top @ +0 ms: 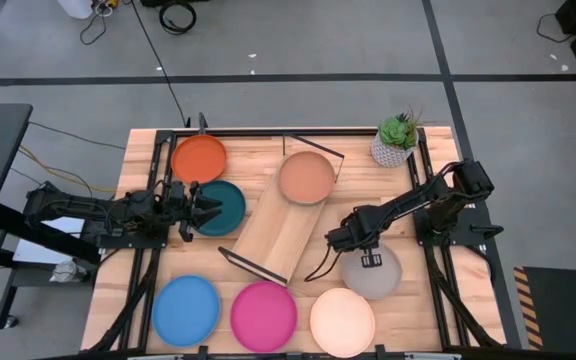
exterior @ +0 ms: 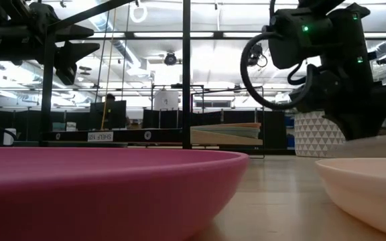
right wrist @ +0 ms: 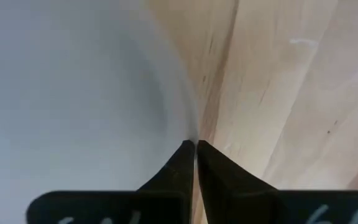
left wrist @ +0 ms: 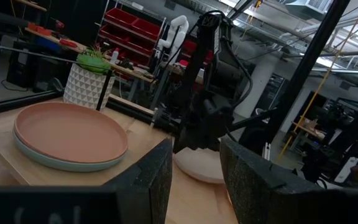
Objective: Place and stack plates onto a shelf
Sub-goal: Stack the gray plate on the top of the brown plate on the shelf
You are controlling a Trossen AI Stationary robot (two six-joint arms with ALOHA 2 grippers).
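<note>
The wooden worktop point(top: 148, 150) had plates spread all over it. The shelf point(top: 278, 235) lay slanted in the middle of the worktop. On its far end sat the terracotta plate point(top: 306, 178), and the left wrist view showed it resting on top of a light blue plate point(left wrist: 55, 163).

The right hand point(top: 370, 259) was at the edge of the grey plate point(top: 376, 275), near the right side of the worktop. Its two fingers point(right wrist: 180, 163) were squeezed together on the thin rim of that plate. The grey plate sat just behind the cream plate point(top: 342, 321), which lay at the near edge.

The left hand point(top: 200, 207) was by the left side of the worktop, over the dark teal plate point(top: 223, 207). Its fingers point(left wrist: 157, 177) were apart and held nothing. The orange plate point(top: 199, 158) lay near the far left corner, just behind the dark teal one.

Along the near edge lay three plates in a row: the bright blue plate point(top: 186, 310) toward the left corner, the magenta plate point(top: 264, 315) in the middle, and the cream plate toward the right. In the low view the magenta plate and the cream plate filled the front.

A small green plant point(top: 398, 140) in a white pot stood near the far right corner.
</note>
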